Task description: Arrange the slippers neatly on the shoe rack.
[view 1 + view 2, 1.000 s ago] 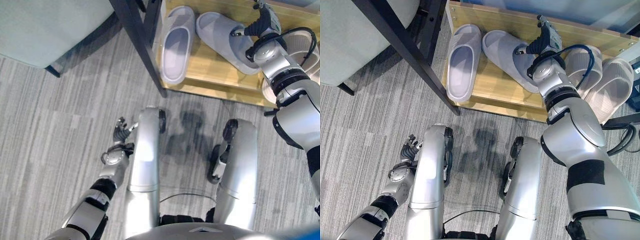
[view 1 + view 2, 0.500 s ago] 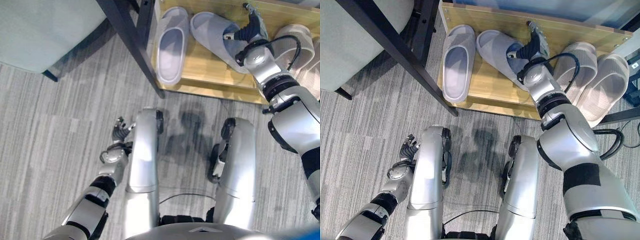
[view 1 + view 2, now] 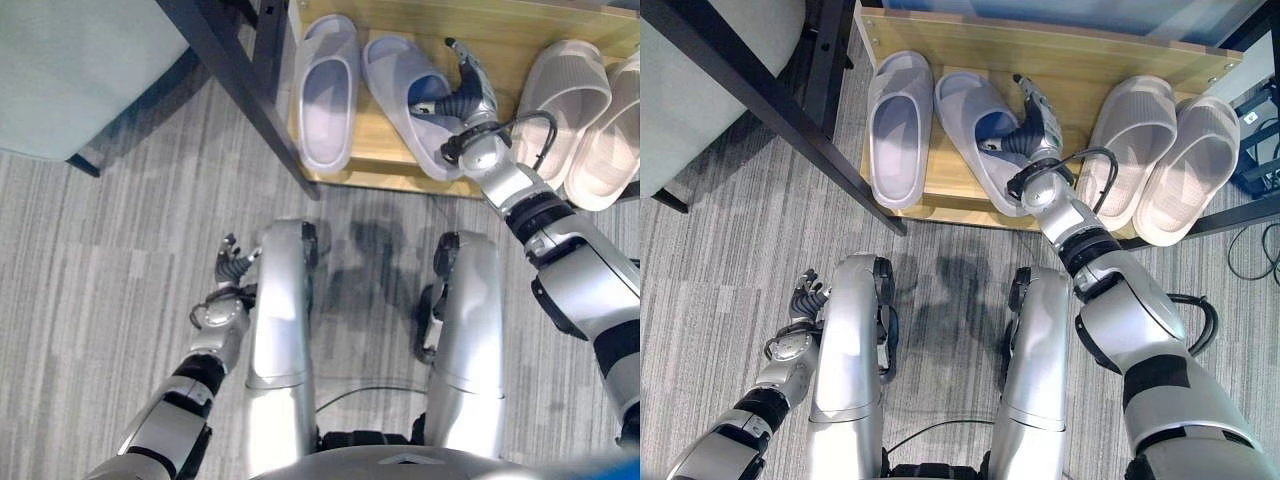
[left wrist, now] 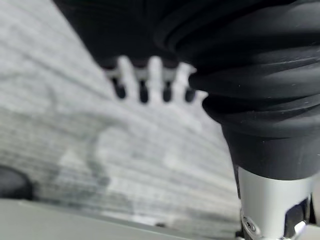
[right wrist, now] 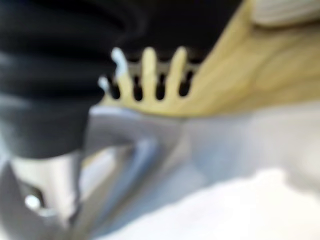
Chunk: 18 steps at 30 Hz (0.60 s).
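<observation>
A low wooden shoe rack (image 3: pixel 1060 55) holds two pairs of slippers. One lavender slipper (image 3: pixel 898 130) lies straight at its left end. The second lavender slipper (image 3: pixel 975 130) lies beside it, slanted, toe towards the rack's back. My right hand (image 3: pixel 1033 135) rests against this slipper's right side. Its fingers (image 5: pixel 150 70) run straight over the wood, and its thumb reaches into the slipper's opening. Two beige slippers (image 3: pixel 1130 135) (image 3: pixel 1192 165) lie side by side further right. My left hand (image 3: pixel 230 268) hangs low by the floor with relaxed fingers (image 4: pixel 145 80), holding nothing.
A dark metal frame leg (image 3: pixel 232 75) slants across the floor just left of the rack, under a pale cushioned seat (image 3: pixel 70 70). Grey striped carpet (image 3: pixel 110 260) covers the floor in front of the rack.
The whole picture has shifted, so the camera moved. The slanted lavender slipper has turned closer to parallel with its mate, the right hand staying against it. The left hand has kept still.
</observation>
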Available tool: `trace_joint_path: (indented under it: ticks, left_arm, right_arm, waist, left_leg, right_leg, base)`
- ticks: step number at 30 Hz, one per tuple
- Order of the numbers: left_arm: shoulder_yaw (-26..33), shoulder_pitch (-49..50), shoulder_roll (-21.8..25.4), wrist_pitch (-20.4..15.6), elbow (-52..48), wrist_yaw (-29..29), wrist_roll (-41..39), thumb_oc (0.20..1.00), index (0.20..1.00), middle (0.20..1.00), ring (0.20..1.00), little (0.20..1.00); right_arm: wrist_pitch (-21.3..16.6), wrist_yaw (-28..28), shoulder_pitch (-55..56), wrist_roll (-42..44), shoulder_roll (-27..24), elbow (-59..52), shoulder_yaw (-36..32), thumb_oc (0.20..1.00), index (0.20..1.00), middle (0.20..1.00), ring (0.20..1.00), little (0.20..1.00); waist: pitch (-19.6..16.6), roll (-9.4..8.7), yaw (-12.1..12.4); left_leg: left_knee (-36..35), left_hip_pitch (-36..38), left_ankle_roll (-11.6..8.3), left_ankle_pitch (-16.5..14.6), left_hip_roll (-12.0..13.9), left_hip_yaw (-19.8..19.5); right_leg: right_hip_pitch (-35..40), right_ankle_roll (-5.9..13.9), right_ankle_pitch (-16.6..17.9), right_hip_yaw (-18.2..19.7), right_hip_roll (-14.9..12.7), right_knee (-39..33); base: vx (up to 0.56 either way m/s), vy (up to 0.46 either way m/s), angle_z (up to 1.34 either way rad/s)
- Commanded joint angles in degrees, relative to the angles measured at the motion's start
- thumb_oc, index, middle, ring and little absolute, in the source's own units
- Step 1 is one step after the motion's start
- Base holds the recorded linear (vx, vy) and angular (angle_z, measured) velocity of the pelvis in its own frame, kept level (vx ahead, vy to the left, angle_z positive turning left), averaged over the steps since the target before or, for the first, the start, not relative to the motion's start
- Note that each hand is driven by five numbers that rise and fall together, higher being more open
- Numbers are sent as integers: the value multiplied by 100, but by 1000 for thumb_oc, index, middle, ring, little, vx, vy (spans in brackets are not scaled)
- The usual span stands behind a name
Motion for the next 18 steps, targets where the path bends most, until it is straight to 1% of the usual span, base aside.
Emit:
trace_joint_path:
  ticks: [1, 4, 5, 10, 18]
  left_arm:
    - [-142, -17, -255, -111, -410, 64, 320, 1000, 1000, 1000, 1000, 1000]
    - [-119, -9, -254, -94, -454, 98, 372, 1000, 1000, 1000, 1000, 1000]
    - [-108, 8, -253, -95, -468, 98, 391, 1000, 1000, 1000, 1000, 1000]
    - [-111, 39, -256, -93, -463, 96, 372, 1000, 1000, 1000, 1000, 1000]
    - [-65, 56, -300, -2, -484, 161, 572, 1000, 1000, 1000, 1000, 1000]
  right_arm:
    - [-98, -401, -169, -390, 15, -624, -262, 1000, 1000, 1000, 1000, 1000]
    - [-93, -540, -20, -392, 110, -802, -497, 1000, 1000, 1000, 1000, 1000]
    - [-143, -562, 39, -328, 132, -915, -590, 1000, 1000, 1000, 1000, 1000]
    - [-245, -532, 162, -63, 166, -1179, -727, 1000, 1000, 1000, 1000, 1000]
    - [-260, -626, 637, -299, 97, -2206, -1007, 1000, 1000, 1000, 1000, 1000]
  waist:
    - [-93, 11, 83]
    - [-92, 15, 63]
    - [-85, 22, 60]
    - [-51, 28, 56]
    - [11, -12, -5]
  left_leg:
    - [924, 0, 631, -612, -75, 20]
    - [943, 0, 630, -599, -85, 26]
    - [940, 0, 630, -588, -89, 30]
    - [961, 0, 619, -559, -94, 44]
    - [934, 0, 602, -530, -110, 36]
  right_leg:
    - [13, -742, 739, 498, 86, 835]
    - [18, -737, 763, 504, 90, 845]
    - [13, -733, 774, 505, 92, 854]
    - [-5, -732, 783, 514, 103, 874]
    - [17, -725, 805, 554, 139, 896]
  base:
    - [0, 0, 0]
    - [0, 0, 0]
    - [0, 0, 0]
    - [0, 0, 0]
    - [0, 0, 0]
